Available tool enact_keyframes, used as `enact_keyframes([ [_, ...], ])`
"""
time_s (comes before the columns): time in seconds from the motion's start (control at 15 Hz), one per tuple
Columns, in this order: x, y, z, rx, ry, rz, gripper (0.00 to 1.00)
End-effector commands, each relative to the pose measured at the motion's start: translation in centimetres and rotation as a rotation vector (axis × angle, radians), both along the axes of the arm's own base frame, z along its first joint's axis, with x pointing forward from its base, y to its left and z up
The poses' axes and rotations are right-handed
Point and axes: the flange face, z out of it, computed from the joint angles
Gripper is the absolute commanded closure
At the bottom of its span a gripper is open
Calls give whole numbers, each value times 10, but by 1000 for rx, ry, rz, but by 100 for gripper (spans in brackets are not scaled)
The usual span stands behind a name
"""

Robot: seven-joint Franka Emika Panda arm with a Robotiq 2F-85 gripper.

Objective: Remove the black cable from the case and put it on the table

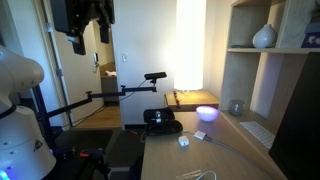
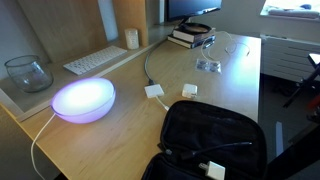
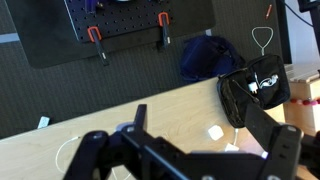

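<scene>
The gripper hangs released, its jaws spread wide and empty, high above the table. In the wrist view the case lies up and right of the jaws. Inside it sits the black cable, seemingly a thin strand running across the case's width.
</scene>
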Motion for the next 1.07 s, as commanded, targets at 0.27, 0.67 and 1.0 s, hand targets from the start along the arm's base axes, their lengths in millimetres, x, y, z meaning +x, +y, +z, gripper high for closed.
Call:
enact_keyframes([
  [0.27, 5, 11, -5, -7, 19, 38, 0],
  [0.67, 26, 41, -28, -13, 77, 160, 0],
  [1.0, 49, 76, -53, -46, 158, 264, 0],
])
